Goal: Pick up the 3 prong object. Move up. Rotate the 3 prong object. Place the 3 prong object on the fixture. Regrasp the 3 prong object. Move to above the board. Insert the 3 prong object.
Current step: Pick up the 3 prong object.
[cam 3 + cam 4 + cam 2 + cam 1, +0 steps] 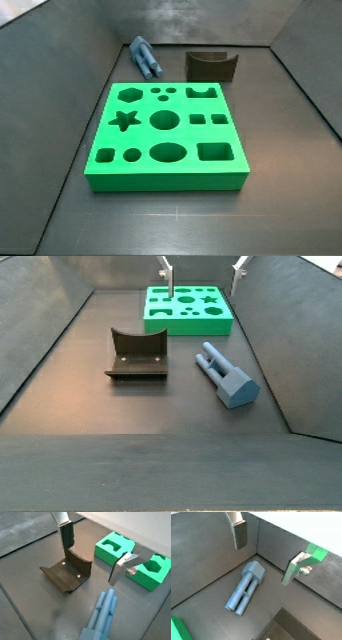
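Gripper (pixel 90 558) hung high above floor, fingers (pixel 240 535) spread wide, nothing between them. 3 prong object (pixel 225 372) lay flat on floor near side wall, beside fixture (pixel 136 355), apart. Board (pixel 167 136) sat mid-floor, cut-outs vacant.
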Controlling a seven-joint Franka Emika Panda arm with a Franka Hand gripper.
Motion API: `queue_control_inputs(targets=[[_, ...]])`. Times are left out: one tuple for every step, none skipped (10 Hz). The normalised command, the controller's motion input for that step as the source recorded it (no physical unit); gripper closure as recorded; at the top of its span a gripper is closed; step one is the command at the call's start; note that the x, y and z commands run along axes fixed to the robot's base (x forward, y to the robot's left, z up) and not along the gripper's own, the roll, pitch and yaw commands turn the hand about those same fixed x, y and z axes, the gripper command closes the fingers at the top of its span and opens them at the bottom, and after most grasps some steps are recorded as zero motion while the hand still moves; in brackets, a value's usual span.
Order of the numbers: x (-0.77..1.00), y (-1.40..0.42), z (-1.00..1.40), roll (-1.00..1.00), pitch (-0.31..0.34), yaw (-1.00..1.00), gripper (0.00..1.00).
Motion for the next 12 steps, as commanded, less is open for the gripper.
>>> queue_control_inputs(targets=[[-0.08, -0.01, -0.17, 0.00, -0.026, 0.04, 0.00], [-0.24, -0.05, -0.28, -0.04, -0.094, 0.21, 0.00], [-0.25, -0.11, -0.34, 0.00, -0.089, 0.23, 0.00], [-0.23, -0.13, -0.39, 0.00, -0.076, 0.28, 0.00], [-0.18, -0.12, -0.41, -0.04, -0.107, 0.38, 0.00], [-0.14, -0.10, -0.40, -0.03, -0.113, 0.40, 0.00], [-0.10, -0.06, -0.38, -0.03, -0.106, 0.45, 0.00], [-0.05, -0.03, -0.41, -0.03, -0.097, 0.48, 0.00], [-0.04, 0.00, -0.42, -0.01, -0.090, 0.48, 0.00], [-0.02, 0.00, -0.42, 0.00, -0.067, 0.52, 0.00], [0.00, 0.00, -0.33, 0.00, -0.029, 0.53, 0.00], [0.00, 0.00, -0.36, 0.00, -0.040, 0.52, 0.00]])
